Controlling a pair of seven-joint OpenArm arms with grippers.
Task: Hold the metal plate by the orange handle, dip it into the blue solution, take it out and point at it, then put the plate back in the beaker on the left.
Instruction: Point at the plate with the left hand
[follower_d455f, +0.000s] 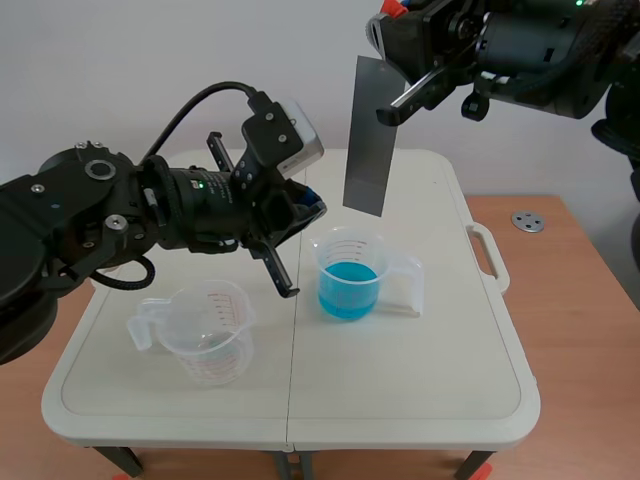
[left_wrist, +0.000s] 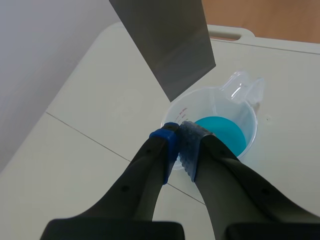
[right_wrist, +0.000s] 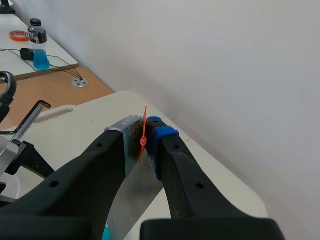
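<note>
Your right gripper (right_wrist: 145, 145) clamps the flat grey metal plate (follower_d455f: 368, 140) by its orange handle (right_wrist: 144, 131), above the clear plastic beaker of blue solution (follower_d455f: 350, 275) at the white table's (follower_d455f: 420, 380) middle. Your left gripper (left_wrist: 179, 134), closed on nothing, hovers beside that beaker.

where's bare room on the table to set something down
Crowded: the middle, where the left tool hangs between the empty clear plastic beaker and the clear beaker of blue liquid, grey metal plate overhead. Bare: the white folding table's near strip in front of both beakers, and its right side past the blue one.
</note>
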